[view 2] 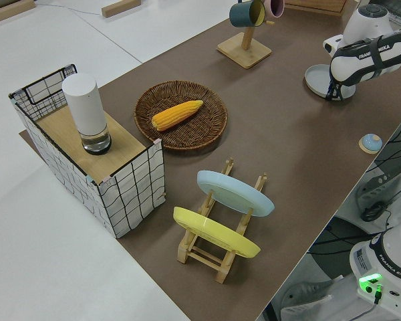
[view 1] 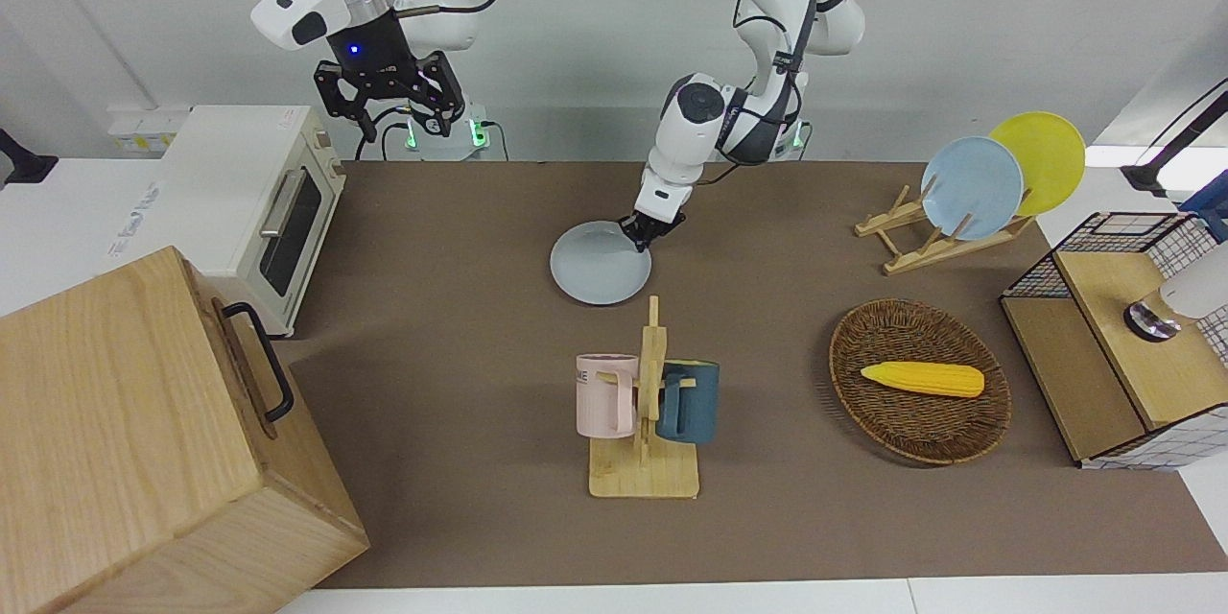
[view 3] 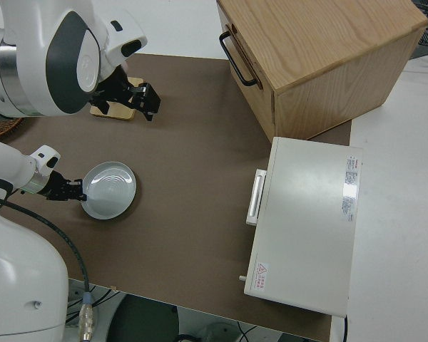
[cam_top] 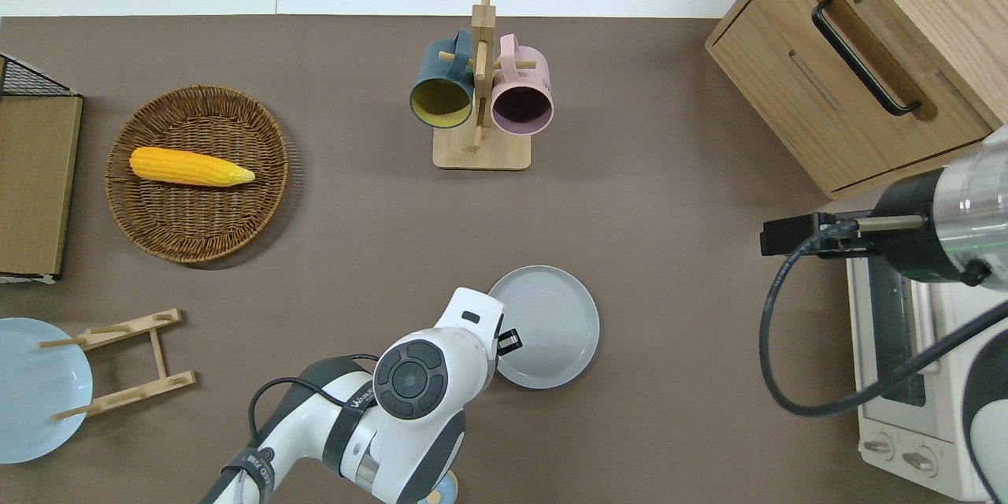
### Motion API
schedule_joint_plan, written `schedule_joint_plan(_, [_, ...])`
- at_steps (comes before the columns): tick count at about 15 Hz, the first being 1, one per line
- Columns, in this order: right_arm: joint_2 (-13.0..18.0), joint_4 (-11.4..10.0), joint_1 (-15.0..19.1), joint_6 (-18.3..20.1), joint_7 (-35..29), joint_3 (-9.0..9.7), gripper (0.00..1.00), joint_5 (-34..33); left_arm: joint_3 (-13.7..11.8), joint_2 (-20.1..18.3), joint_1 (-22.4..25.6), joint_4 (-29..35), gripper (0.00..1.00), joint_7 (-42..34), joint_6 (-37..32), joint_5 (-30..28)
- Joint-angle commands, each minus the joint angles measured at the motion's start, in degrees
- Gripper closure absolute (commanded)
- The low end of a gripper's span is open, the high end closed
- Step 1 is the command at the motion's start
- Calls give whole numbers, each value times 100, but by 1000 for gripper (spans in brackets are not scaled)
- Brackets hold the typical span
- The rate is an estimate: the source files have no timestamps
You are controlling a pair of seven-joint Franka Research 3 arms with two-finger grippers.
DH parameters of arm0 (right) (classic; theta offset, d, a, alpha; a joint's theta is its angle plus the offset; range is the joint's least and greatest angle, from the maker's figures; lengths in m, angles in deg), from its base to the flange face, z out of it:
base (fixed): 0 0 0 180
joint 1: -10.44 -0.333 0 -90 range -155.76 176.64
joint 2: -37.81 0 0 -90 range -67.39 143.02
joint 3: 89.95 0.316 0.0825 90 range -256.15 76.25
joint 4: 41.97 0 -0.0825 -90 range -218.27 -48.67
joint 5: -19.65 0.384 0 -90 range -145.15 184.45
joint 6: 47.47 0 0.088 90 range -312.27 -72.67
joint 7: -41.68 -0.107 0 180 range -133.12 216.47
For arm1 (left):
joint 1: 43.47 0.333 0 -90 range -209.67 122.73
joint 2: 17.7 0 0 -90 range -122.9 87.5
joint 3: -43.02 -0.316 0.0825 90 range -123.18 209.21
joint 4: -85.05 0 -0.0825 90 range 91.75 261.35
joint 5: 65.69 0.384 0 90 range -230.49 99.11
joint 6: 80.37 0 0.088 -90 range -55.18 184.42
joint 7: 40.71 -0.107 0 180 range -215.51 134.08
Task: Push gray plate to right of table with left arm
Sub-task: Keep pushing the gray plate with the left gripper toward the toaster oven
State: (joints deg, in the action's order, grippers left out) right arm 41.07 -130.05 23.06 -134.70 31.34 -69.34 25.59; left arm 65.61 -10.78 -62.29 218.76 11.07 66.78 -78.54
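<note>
Pale gray-blue, the gray plate (cam_top: pixel 547 327) lies flat on the brown bench (cam_top: pixel 669 213) about mid-length, nearer to the robots than the wooden mug rack (cam_top: pixel 480 94) with its teal mug (cam_top: pixel 441 90) and pink mug (cam_top: pixel 521 94). The left gripper (cam_top: pixel 508 342) is down at the plate's rim, at about 9 o'clock on the plate in the overhead view, on the edge toward the left arm's end of the bench. Its black fingers (view 1: pixel 645 232) sit close together and look to be touching the rim, though whether they pinch it or only press against it cannot be told. Nothing is carried in them.

From the front, the left arm (view 1: pixel 715 120) bends down steeply so that the fingertips meet the plate at roughly 2 o'clock of its outline; the overhead view hides most of that contact under the white wrist. The right side view shows the fingers (view 3: pixel 70 189) pointing steeply down at the plate's edge (view 3: pixel 108 189), with the plate's ringed inner surface bare. The left side view adds a small round disc (view 2: pixel 370 142) on the bench close to the robots' edge, which the other views do not show.

The right arm (view 1: pixel 369 38) is parked, its fingers spread.

A wicker basket (cam_top: pixel 197 236) holds an ear of corn (cam_top: pixel 189 166) toward the left arm's end, with the sky-blue plate (view 1: pixel 972 187) and yellow plate (view 1: pixel 1041 158) standing in a wooden plate rack (view 1: pixel 921 245). The toaster oven (view 1: pixel 254 201) and wooden cabinet (view 1: pixel 144 441) stand at the right arm's end.
</note>
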Motion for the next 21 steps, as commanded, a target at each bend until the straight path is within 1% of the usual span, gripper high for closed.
schedule_joint_plan(1, [-36,72,118,22,-12,57,5,83,-44,160,-227,-73,1000,314,225,54])
schedule_joint_plan(5, [-36,80,118,22,-12,57,5,83,-44,283,-280,-266,1000,473,226,54])
schedule_joint_plan(8, [-27,80,118,22,-12,66,5,83,-44,283,-288,-275,1000,482,226,54])
schedule_joint_plan(10, [-36,80,118,22,-12,66,5,83,-44,318,-428,-284,1000,551,234,54])
schedule_joint_plan(14, [-36,80,118,22,-12,66,5,83,-53,388,-499,-407,1000,639,234,71])
schedule_joint_plan(18, [-36,80,118,22,-12,66,5,83,-53,617,-561,-618,1000,1017,234,580])
schedule_joint_plan(19, [-36,80,118,22,-12,66,5,83,-53,635,-561,-627,976,1009,234,590])
schedule_joint_plan(20, [-36,72,118,22,-12,66,5,83,-53,643,-561,-662,841,1009,234,590])
schedule_joint_plan(21, [-36,80,118,22,-12,66,5,83,-79,661,-561,-705,672,1009,226,590])
